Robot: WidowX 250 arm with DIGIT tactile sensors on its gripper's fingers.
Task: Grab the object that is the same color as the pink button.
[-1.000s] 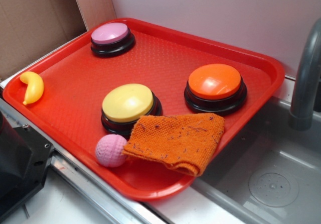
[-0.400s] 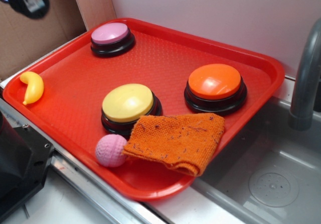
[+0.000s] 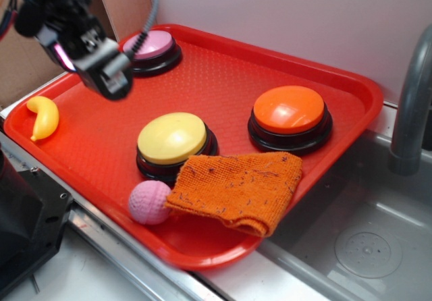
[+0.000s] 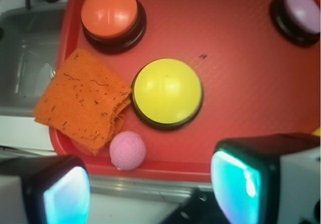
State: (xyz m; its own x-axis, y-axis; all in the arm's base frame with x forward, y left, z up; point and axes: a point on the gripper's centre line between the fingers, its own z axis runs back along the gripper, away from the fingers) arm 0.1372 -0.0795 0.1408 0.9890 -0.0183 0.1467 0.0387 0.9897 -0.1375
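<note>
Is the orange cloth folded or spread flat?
Folded. The orange cloth shows doubled layers along its edge near the pink ball, lying on the red tray.

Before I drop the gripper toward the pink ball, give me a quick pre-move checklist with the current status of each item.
1. Target found: pink ball sits on the red tray at its near edge. Ok.
2. Not mistaken for the pink button at the far corner. Ok.
3. Fingers spread with nothing between them: the wrist view shows two separated fingers. Ok.
4. Gripper over the ball: it hangs high near the tray's near edge, close to the ball but not right over it. Not ok.
5. Room around the ball: orange cloth touches or nearly touches one side, yellow button is close behind. Cannot tell.
</note>
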